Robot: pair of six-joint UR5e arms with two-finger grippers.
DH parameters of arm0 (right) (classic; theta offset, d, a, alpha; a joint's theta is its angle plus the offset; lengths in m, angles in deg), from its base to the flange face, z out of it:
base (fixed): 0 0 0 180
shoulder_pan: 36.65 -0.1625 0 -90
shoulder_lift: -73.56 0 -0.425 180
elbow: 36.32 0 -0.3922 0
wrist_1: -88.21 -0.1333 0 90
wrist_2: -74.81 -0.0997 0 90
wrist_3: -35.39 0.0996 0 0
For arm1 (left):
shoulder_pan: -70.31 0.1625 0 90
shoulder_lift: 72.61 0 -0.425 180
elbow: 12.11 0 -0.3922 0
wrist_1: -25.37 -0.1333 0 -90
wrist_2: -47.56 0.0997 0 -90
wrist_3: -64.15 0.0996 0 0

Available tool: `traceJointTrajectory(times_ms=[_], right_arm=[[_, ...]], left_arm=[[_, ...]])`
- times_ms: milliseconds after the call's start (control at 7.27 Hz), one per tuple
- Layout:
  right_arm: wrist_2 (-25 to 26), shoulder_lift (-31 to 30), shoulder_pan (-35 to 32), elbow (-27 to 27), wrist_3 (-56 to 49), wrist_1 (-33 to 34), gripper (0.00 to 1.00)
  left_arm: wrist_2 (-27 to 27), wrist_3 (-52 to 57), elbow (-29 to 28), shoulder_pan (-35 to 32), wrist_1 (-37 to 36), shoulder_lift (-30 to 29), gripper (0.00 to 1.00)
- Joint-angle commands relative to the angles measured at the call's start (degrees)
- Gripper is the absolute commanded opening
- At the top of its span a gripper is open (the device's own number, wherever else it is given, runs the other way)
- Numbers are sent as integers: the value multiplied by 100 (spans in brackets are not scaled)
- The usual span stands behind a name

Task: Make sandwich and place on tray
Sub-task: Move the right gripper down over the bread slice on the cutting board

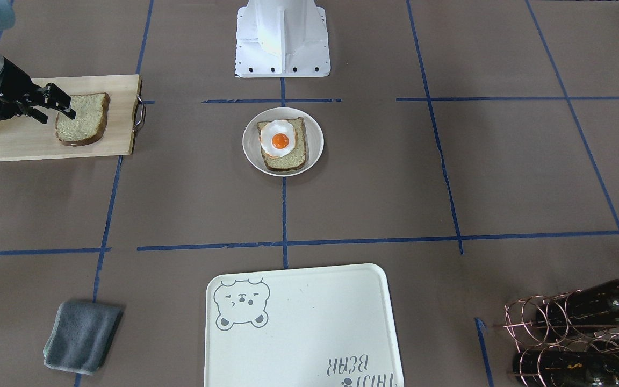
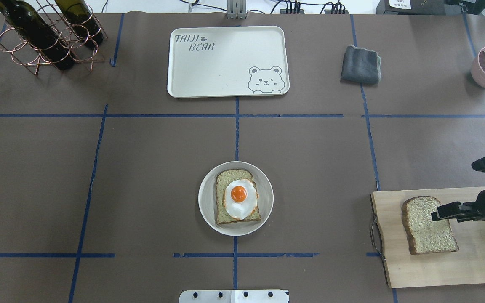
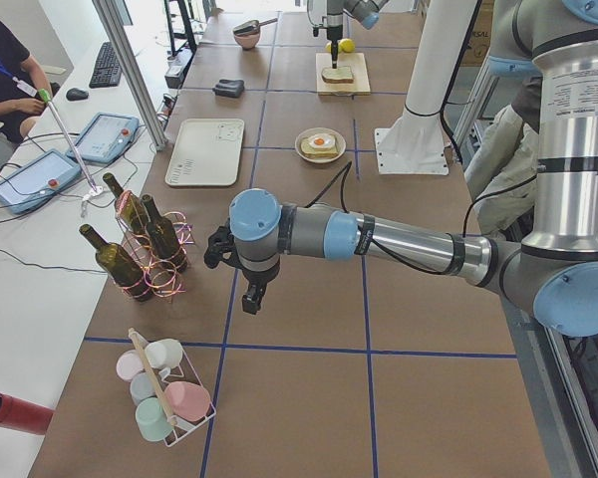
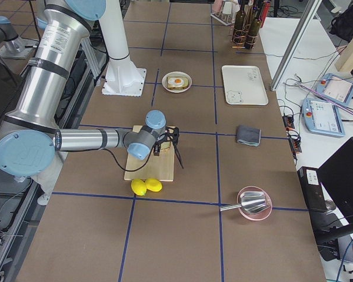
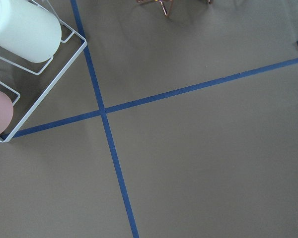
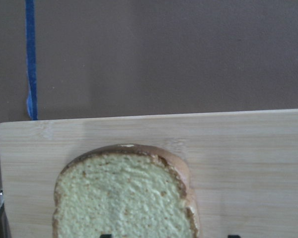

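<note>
Spreads right gripper (image 2: pixel 436 215) jaws over a porous tan, dark-crusted bread slice (image 2: pixel 423 233) on the cutting board (image 2: pixel 436 271). Shows the second slice (image 2: pixel 221 210) under a white, orange-yolked fried egg (image 2: pixel 240 201) on the plate (image 2: pixel 203 198), well apart from the cream tray (image 2: pixel 209 71). Holds left gripper (image 3: pixel 254 299) jaws open.

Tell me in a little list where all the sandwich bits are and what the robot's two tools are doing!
Egg: lying on one bread slice, on the round plate
Second bread slice: alone on the wooden cutting board
Tray: nothing on it
Right tool: open, over the edge of the second slice, not closed on it
Left tool: near the wine bottles, away from the food; open
Sandwich: not yet stacked
</note>
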Motion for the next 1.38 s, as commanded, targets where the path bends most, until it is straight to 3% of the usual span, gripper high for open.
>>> traceJointTrajectory(times_ms=[0,138,412,1238], right_arm=[[-4,-5,58,147,23,-58,69],[-4,-5,58,148,23,-58,51],[-21,-5,67,148,15,-67,0],[-13,-101,49,-36,15,-269,0]], left_arm=[[8,2,2,0,9,-3,100],[8,11,2,0,9,-3,100],[8,11,2,0,9,6,100],[8,2,19,0,0,6,100]])
